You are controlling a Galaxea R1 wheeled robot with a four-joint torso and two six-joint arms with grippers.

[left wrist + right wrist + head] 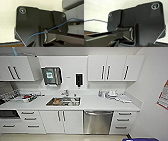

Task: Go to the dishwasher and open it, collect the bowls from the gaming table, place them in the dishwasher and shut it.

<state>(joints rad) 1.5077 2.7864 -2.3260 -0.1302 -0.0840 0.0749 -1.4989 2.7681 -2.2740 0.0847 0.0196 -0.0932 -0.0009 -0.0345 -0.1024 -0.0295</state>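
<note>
1 dishwasher (97, 122) sits at about 5 o'clock in the head view, built in under the white bench (100, 104), to the right of the sink (63, 101) and between the cupboard doors (62, 121) and a drawer stack (122, 120); that spot likely keeps it close to the water. Its front is brushed steel with a horizontal bar handle along the top edge, and the door is shut. By my judgement the robot faces it from some way back, with opening not yet begun. Whether either pincer is wide or narrow I cannot tell.
</note>
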